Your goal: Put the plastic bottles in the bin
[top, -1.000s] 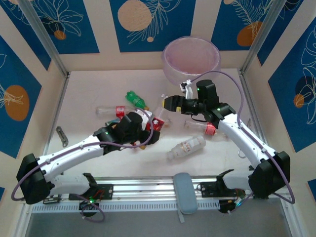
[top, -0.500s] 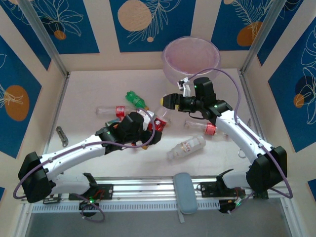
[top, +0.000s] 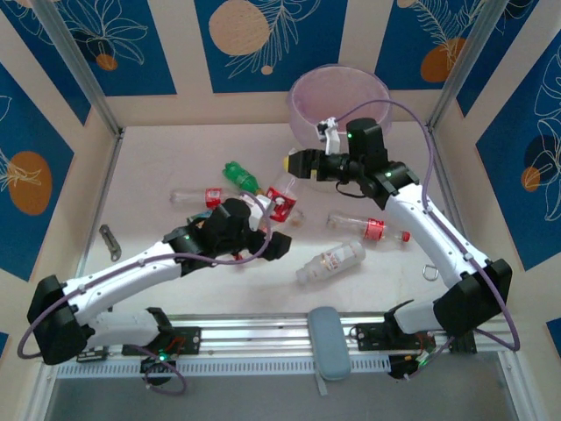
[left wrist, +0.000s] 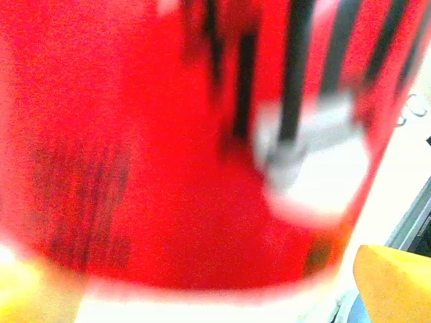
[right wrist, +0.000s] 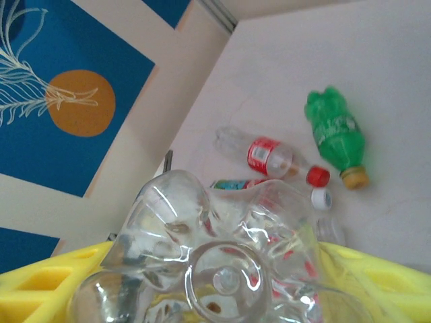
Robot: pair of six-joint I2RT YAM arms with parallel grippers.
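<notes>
Right tool (top: 292, 164) clamped on a clear bottle (right wrist: 222, 262) at its base end, held off the surface (top: 175, 149). Bin (top: 307, 118) just behind it. Green bottle (right wrist: 335, 131) lies below-ahead. Left tool (top: 270, 241): opening can't tell, blurred red label (left wrist: 168, 168) right up against it.

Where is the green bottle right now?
In the top view the green bottle lies on the table left of centre, nearer than the bin, right of a red-labelled bottle.
</notes>
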